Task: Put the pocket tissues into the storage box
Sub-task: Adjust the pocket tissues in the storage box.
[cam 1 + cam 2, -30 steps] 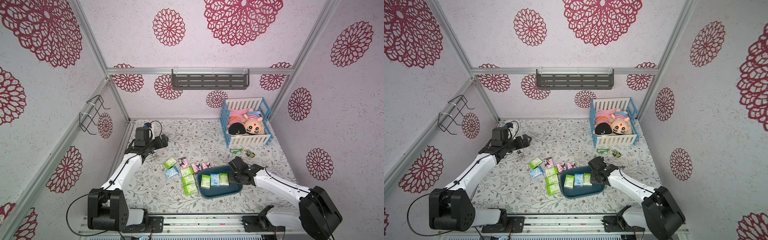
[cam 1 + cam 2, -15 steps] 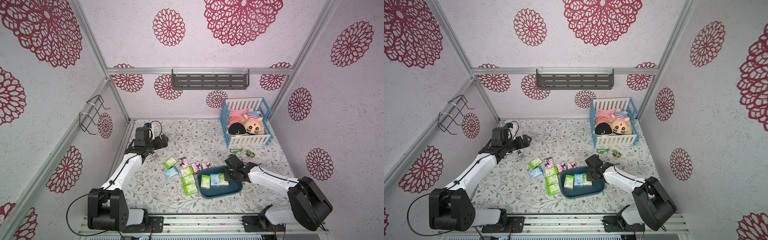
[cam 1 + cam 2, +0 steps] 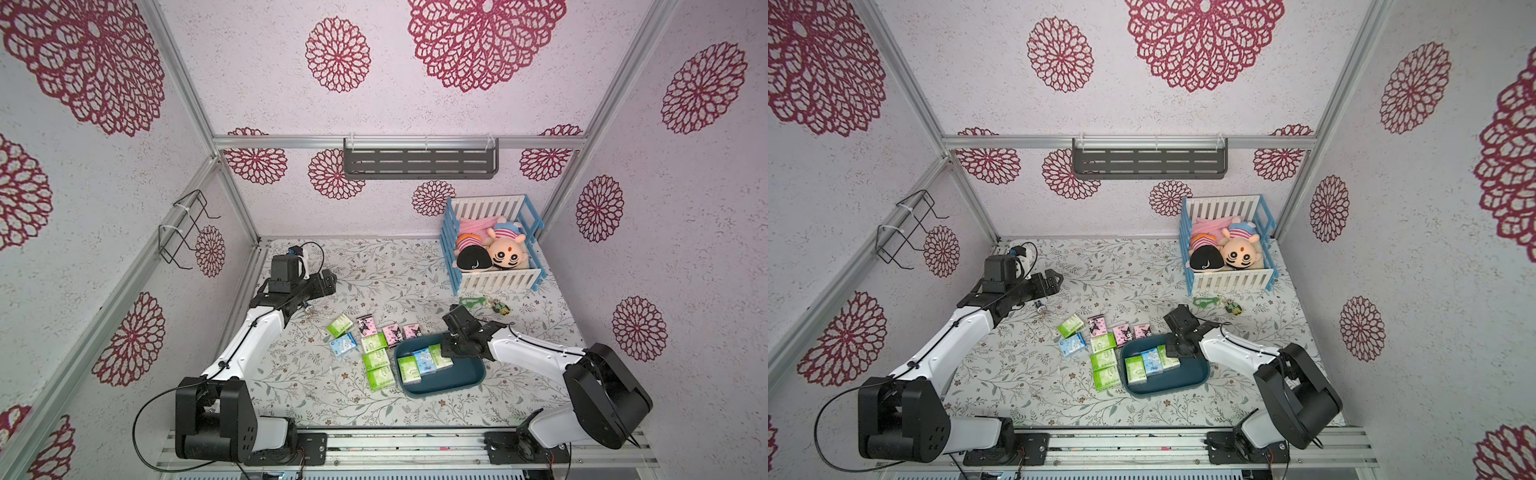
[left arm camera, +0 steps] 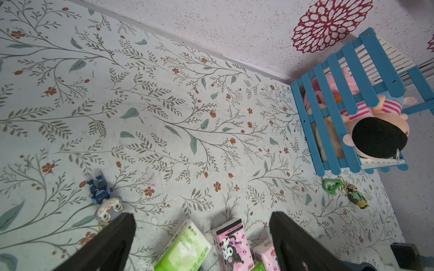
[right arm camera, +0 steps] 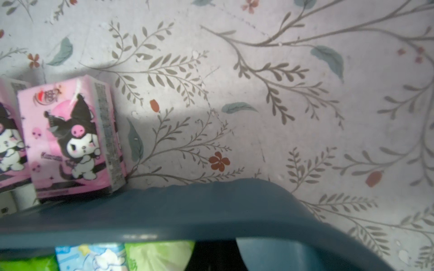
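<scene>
At the far edge of the storage box (image 3: 440,390), my right gripper (image 3: 449,354) is clenched shut, with nothing visibly between its jaws. Its tip points down inside the box, right next to a green pack (image 3: 441,358); I cannot tell whether it touches that pack. The pack lies in a row with a light blue pack (image 3: 426,362) and another green pack (image 3: 409,370), all three inside the box.

In the right wrist view the box's dark teal rim crosses the picture. A pink pack (image 5: 70,138) with a black cartoon figure lies on the table just outside the rim.

Eight pocket tissues (image 3: 376,360) lie on the floral table (image 3: 316,390) to the left of the box: three pink, four green and one light blue.

Well apart, near the left wall, my left gripper (image 3: 328,282) hovers released, its fingers (image 4: 112,239) spread wide with nothing between them. A small blue toy figure (image 4: 101,194) lies on the table near it.

In the far right corner stands a blue-and-white crib (image 3: 498,279) holding two plush dolls (image 3: 505,258). A green keychain (image 3: 471,301) lies just in front of the crib.
</scene>
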Controlling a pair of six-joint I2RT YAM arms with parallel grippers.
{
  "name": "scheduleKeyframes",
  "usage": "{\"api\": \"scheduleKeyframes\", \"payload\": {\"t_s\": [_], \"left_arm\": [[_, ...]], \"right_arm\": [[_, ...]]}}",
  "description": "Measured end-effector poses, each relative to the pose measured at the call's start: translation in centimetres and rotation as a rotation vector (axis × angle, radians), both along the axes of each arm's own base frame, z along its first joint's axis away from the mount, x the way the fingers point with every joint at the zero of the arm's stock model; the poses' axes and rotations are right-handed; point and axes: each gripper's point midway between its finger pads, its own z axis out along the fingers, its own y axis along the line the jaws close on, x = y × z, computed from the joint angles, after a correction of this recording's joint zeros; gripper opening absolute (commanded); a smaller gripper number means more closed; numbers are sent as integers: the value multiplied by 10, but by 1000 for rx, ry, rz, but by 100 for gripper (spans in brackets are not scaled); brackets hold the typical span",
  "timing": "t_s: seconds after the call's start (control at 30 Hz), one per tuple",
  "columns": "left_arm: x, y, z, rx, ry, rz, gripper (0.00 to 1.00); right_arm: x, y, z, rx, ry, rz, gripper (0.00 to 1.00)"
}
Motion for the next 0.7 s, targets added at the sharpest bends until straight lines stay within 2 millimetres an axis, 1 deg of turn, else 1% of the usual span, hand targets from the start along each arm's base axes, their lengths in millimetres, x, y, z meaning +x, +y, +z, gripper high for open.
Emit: {"api": "scheduleKeyframes", "payload": {"t_s": [0.03, 0.07, 0.17, 0.2, 0.23, 0.27, 0.33, 0.4, 0.47, 0.53, 0.6, 0.63, 0.7], "left_arm": [[0, 0, 0, 0, 0, 0, 97], [0, 0, 0, 0, 0, 0, 97], [0, 0, 0, 1, 0, 0, 97], [0, 0, 0, 0, 0, 0, 97], [0, 0, 0, 0, 0, 0, 97], [0, 0, 0, 1, 0, 0, 97], [0, 0, 0, 1, 0, 0, 97], [0, 0, 0, 1, 0, 1, 97], [0, 0, 0, 1, 0, 1, 97], [0, 0, 0, 1, 0, 1, 97], [0, 0, 0, 1, -1, 1, 97], [0, 0, 0, 0, -1, 1, 97], [0, 0, 0, 0, -1, 1, 97]], "right_arm": [[0, 0, 0, -1, 1, 1, 2], [0, 0, 1, -2, 1, 2, 6], [3, 2, 5, -4, -5, 4, 20], [4, 2, 8, -8, -10, 5, 27], [4, 1, 10, -8, -15, 4, 32], [4, 1, 14, -9, -22, 7, 34], [3, 1, 22, -10, -38, 11, 35], [0, 2, 34, -2, -61, 19, 34], [-5, 6, 44, 9, -82, 38, 30], [-15, 15, 51, 23, -91, 70, 16], [-28, 28, 52, 34, -82, 120, 3], [-36, 37, 51, 43, -71, 151, 0], [-51, 52, 50, 68, -49, 204, 0]]}}
